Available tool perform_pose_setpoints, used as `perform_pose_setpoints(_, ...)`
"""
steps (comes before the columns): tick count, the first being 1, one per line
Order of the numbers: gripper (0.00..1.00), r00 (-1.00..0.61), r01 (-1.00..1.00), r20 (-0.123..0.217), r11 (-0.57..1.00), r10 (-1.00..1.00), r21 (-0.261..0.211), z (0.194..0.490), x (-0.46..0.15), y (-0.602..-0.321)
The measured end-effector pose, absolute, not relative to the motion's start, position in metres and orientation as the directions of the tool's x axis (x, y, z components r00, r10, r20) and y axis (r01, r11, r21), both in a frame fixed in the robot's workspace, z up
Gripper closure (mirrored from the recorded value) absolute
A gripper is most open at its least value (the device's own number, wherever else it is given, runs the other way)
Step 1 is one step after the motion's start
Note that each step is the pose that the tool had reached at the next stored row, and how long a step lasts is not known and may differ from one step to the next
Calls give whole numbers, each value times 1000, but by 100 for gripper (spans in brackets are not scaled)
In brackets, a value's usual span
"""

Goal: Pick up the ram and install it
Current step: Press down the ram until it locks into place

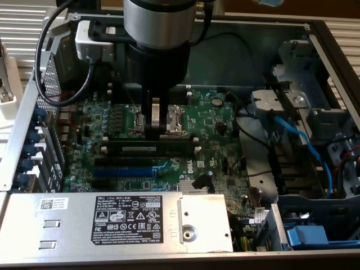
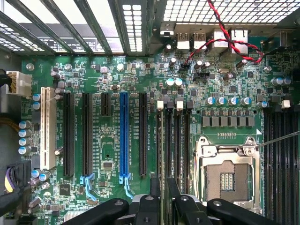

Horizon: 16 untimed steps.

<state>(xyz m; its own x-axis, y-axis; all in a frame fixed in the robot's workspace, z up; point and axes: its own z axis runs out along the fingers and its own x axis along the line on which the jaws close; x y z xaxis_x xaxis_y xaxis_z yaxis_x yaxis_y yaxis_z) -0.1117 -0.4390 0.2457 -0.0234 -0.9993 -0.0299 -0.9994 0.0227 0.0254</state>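
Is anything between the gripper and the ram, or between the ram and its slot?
Nothing visible. The ram stands along a black slot beside the CPU socket, right under the gripper; no cable crosses between. Seating depth cannot be told.

- Long, thin, narrow stick of ram (image 1: 149, 149): dark green circuit board with a row of black chips and a small pale label toward the exterior view's left.
- Stands on its long edge, upright, with one flat face turned toward the exterior camera.
- Runs level across the motherboard, parallel to the black memory slots (image 1: 126, 143) and about as long as they are.
- Sits within that bank of slots, just beside the CPU socket (image 1: 174, 119), between the socket and the blue slot (image 1: 121, 171).
- Lines up end to end with the slot under it; cannot tell whether pressed fully home or whether the end clips are latched.
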Motion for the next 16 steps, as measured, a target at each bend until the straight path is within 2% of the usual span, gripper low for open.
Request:
perform_pose_setpoints(8,79,-23,-999,-30,23,-999,25,246,-112,-439)
perform_pose_setpoints(9,81,-23,-999,-30,23,-999,25,246,-112,-439)
perform_pose_setpoints(10,88,-23,-999,-30,23,-999,25,246,-112,-439)
perform_pose_setpoints(16,90,-23,-999,-30,23,-999,25,246,-112,-439)
